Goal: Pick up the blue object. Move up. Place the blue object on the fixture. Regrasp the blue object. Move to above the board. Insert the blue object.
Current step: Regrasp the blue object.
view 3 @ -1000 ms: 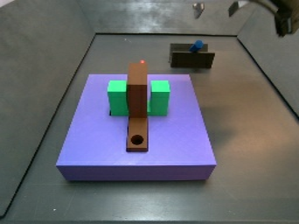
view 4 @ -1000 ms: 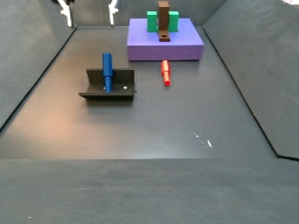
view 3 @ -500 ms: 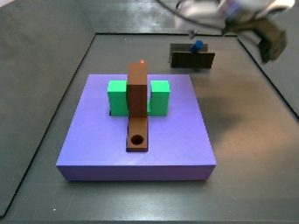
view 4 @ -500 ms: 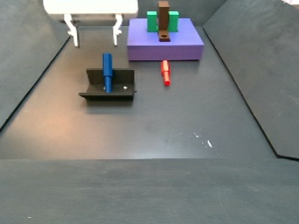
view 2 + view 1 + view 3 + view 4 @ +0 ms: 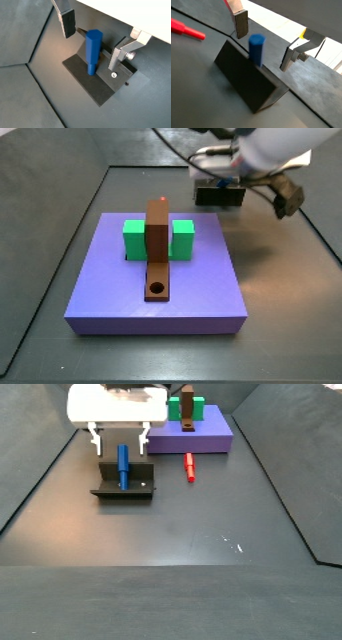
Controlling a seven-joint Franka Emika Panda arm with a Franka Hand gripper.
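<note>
The blue object (image 5: 93, 51) is seen leaning at a slant in the fixture (image 5: 100, 82), its lower end seated against the dark bracket and its upper end free. The regrasp step is judged to be in hand: the peg rests on the fixture and is not yet held.

The gripper (image 5: 97, 34) is placed directly over the fixture with its jaws spread apart, and the peg's upper end is bracketed by them. In both wrist views one finger (image 5: 241, 24) is seen on one side of the blue object (image 5: 256, 47) and the opposite finger on the other, with open space left on each side; no pad is touching the peg.

In a side view the gripper (image 5: 118, 436) hangs just above the blue object (image 5: 123, 466), whose long axis runs at a slant and is roughly in line with the gripper's approach. The fixture (image 5: 123, 484) sits on the dark floor, well apart from the lilac slab (image 5: 189, 439) that carries the board (image 5: 189, 418). A red peg (image 5: 190, 465) lies on the floor just off the slab's edge.

The coming move is judged to turn on this alignment: the peg lies straight below, between the fingers, so a short descent and a closing of the jaws across its slim width would be called for. In the other side view the fixture (image 5: 219, 195) is partly hidden by the arm.
</note>
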